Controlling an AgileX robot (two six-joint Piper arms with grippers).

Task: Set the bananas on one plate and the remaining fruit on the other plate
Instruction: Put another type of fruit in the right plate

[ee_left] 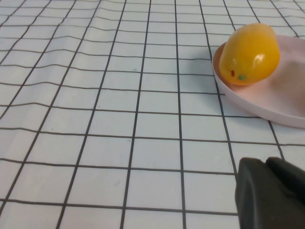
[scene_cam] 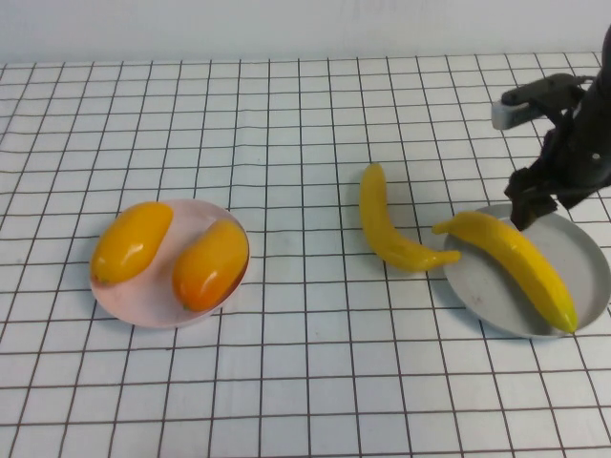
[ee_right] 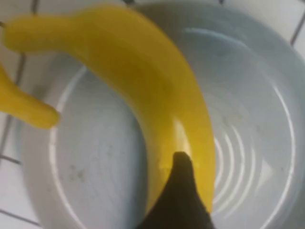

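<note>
One banana [scene_cam: 516,260] lies across the grey plate [scene_cam: 582,250] at the right; it also shows in the right wrist view [ee_right: 157,95] on that plate [ee_right: 248,95]. The second banana [scene_cam: 384,227] lies on the table just left of the grey plate, its end [ee_right: 24,107] by the rim. My right gripper [scene_cam: 535,212] hangs open just above the plated banana near its stem end; one fingertip [ee_right: 181,191] shows over it. Two mango-like fruits [scene_cam: 131,241] [scene_cam: 210,264] lie on the pink plate [scene_cam: 153,305] at the left. My left gripper [ee_left: 267,167] is shut and empty, low near the pink plate [ee_left: 281,102] and a mango [ee_left: 249,54].
A white cloth with a black grid [scene_cam: 305,382] covers the table. The right arm's dark links [scene_cam: 573,124] rise over the far right side.
</note>
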